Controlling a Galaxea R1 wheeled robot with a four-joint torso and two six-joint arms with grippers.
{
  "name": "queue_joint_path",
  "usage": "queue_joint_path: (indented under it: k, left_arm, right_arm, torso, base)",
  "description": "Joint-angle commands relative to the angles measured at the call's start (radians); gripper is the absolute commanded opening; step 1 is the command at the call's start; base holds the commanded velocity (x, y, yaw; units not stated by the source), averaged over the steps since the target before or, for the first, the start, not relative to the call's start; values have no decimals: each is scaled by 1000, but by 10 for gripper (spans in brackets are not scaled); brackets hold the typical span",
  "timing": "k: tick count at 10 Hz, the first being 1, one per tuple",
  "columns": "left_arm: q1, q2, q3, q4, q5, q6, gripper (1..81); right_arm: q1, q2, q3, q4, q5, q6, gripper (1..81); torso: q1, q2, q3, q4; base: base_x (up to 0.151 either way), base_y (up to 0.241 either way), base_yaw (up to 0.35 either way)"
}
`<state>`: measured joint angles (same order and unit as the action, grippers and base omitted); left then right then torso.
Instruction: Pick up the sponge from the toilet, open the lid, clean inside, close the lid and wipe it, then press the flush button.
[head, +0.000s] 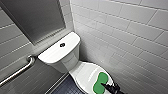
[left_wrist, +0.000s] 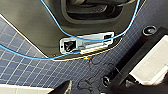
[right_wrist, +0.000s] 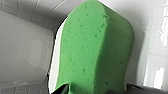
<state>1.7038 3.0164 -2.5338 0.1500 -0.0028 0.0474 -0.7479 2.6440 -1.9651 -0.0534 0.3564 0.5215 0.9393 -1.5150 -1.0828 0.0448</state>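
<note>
The white toilet (head: 60, 53) stands against the tiled wall with its lid (head: 83, 72) down. The small dark flush button (head: 62, 45) sits in the middle of the tank top. The bright green sponge (head: 100, 82) lies flat on the near part of the lid. My right gripper (head: 110, 87) comes in from the lower edge at the sponge's right side. In the right wrist view the sponge (right_wrist: 95, 50) looms close, and the right gripper (right_wrist: 100, 88) stands open with a dark fingertip (right_wrist: 63, 88) on either side of the sponge.
A metal grab bar (head: 17, 71) runs along the left wall. White tiled wall (head: 130, 37) closes in on the toilet's right. Dark blue tiled floor (head: 65, 87) lies left of the bowl. The left wrist view looks down on that floor (left_wrist: 25, 67) and my own base with a blue cable (left_wrist: 75, 35).
</note>
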Motion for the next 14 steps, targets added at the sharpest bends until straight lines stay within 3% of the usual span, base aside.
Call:
queue_joint_path:
  k: [1,4,13,14]
  left_arm:
    - [52,-2,13,-18,98,-4,811]
    - [50,4,15,-29,98,-4,811]
    - [55,4,15,-46,121,-3,811]
    - [55,6,15,-46,121,-3,811]
  right_arm:
    - [66,-10,19,-61,-39,8,811]
    - [55,-8,14,-94,27,9,811]
    - [72,7,-37,-98,50,11,811]
    - [72,9,-41,-98,56,11,10]
  torso:
    - [0,0,0,0]
    - [0,0,0,0]
    - [0,0,0,0]
    - [0,0,0,0]
  base:
    - [0,0,0]
    - [0,0,0]
    - [0,0,0]
    - [0,0,0]
